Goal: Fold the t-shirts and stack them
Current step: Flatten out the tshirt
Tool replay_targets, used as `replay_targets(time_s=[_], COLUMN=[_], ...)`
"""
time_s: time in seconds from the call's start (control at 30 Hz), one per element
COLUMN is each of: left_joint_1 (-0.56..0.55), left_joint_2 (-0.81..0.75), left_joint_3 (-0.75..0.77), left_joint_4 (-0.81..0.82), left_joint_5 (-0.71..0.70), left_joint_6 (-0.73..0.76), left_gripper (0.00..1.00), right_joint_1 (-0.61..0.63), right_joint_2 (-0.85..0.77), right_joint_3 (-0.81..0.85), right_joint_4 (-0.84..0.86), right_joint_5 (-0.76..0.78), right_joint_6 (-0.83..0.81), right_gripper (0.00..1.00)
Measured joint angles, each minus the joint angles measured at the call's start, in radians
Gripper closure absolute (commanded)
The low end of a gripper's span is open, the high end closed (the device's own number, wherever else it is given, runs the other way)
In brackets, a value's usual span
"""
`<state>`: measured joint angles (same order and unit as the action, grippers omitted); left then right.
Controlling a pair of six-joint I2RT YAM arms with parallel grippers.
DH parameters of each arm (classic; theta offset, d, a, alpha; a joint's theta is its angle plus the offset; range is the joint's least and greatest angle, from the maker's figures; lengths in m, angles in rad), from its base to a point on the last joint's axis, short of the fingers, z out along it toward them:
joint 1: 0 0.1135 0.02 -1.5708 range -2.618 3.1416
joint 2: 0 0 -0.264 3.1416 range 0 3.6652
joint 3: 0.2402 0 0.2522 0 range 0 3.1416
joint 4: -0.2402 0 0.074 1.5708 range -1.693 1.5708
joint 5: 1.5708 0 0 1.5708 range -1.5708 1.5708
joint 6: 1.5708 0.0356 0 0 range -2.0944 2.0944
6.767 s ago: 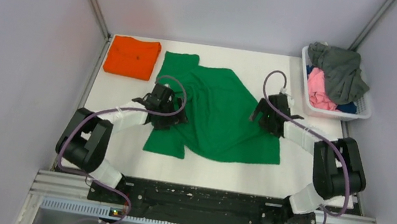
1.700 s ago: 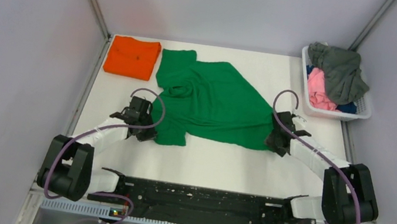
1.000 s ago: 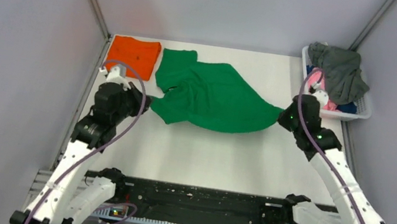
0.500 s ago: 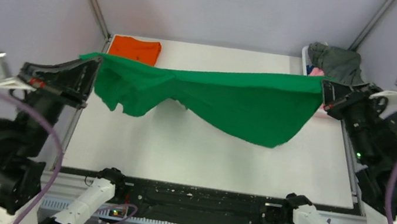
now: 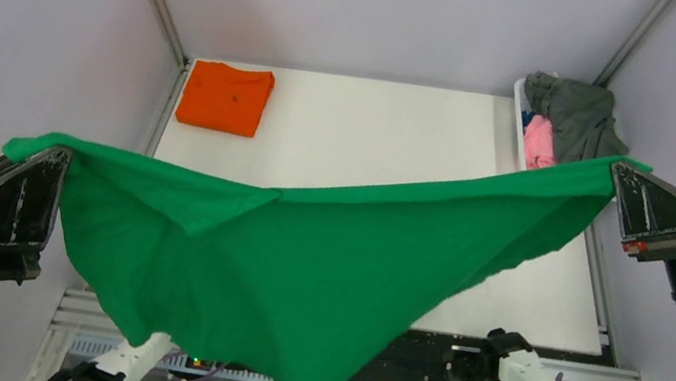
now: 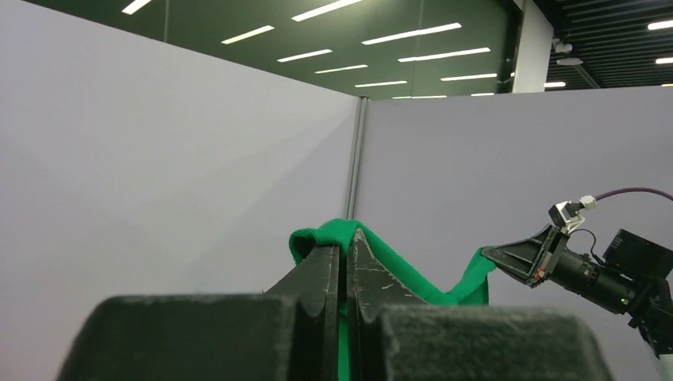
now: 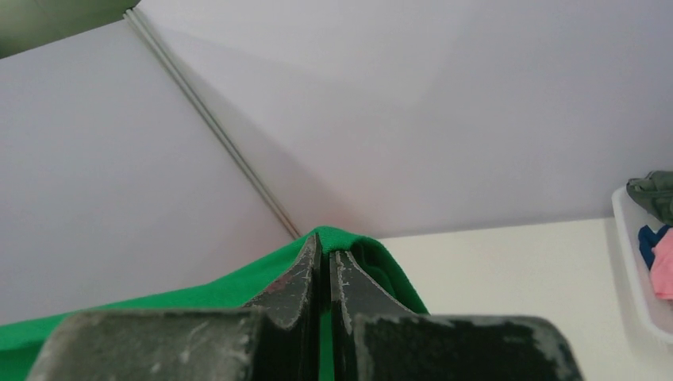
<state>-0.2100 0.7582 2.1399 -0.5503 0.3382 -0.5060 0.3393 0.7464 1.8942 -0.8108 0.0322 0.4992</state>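
- Top external view: the green t-shirt (image 5: 301,276) hangs in the air over the near part of the table (image 5: 373,135), stretched between the two arms. Its upper edge runs from the left to the far right, and the rest droops to a loose point at the near edge.
- It sags and creases freely, so it is judged soft, light and limp, with no shape of its own. The best hold is a pinch on the hem or corners, with the two holds well apart so that the cloth spreads.
- The left gripper (image 5: 61,159) is clamped on the left end of that edge, and the right gripper (image 5: 619,174) on the right end.
- A folded orange t-shirt (image 5: 225,96) lies at the far left corner of the table. The white basket (image 5: 518,116) at the far right holds a grey tee (image 5: 578,110) and a pink tee (image 5: 540,142).
- Left wrist view: the left gripper (image 6: 347,242) has its fingers pressed together on green cloth (image 6: 321,235), and a rolled hem curls over the tips. Across the cell, the right gripper (image 6: 498,254) pinches the far end of the same edge.
- Right wrist view: the right gripper (image 7: 323,250) is closed tight on a fold of the green t-shirt (image 7: 385,278), which falls away to the left. The basket (image 7: 627,238) shows at the right edge, well apart from the grip.
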Motion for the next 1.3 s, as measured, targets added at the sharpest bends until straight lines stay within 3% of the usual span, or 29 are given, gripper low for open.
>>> replay_targets(time_s=[0.2,0.4,0.53,0.67,0.8,1.0,1.17,1.3], left_joint_1=[0.003,0.003,0.003,0.006,0.006,0.008,0.011,0.013], left_joint_2=[0.049,0.150,0.293,0.543,0.831,1.243,1.389,1.414], left_joint_3=[-0.071,-0.352,-0.576,-0.710,-0.689,-0.458,-0.307,-0.239], left_joint_4=[0.007,0.056,0.107,0.156,0.154,0.113,0.095,0.095], left_joint_5=[-0.026,-0.151,-0.298,-0.375,-0.402,-0.409,-0.388,-0.378], left_joint_6=[0.016,0.052,0.075,0.115,0.140,0.143,0.150,0.158], left_gripper=[1.00,1.00,1.00,1.00,1.00,1.00,1.00,1.00], right_joint_1=[0.000,0.000,0.000,-0.027,-0.114,-0.159,-0.170,-0.182], right_joint_2=[-0.001,0.013,0.099,0.270,0.454,0.706,0.840,0.893], right_joint_3=[-0.086,-0.365,-0.591,-0.810,-0.970,-0.975,-0.911,-0.862], right_joint_4=[-0.003,0.053,0.153,0.296,0.442,0.587,0.658,0.696], right_joint_5=[0.066,0.217,0.324,0.345,0.268,0.197,0.183,0.184], right_joint_6=[-0.002,-0.009,-0.005,0.012,0.048,0.061,0.061,0.061], right_gripper=[1.00,1.00,1.00,1.00,1.00,1.00,1.00,0.98])
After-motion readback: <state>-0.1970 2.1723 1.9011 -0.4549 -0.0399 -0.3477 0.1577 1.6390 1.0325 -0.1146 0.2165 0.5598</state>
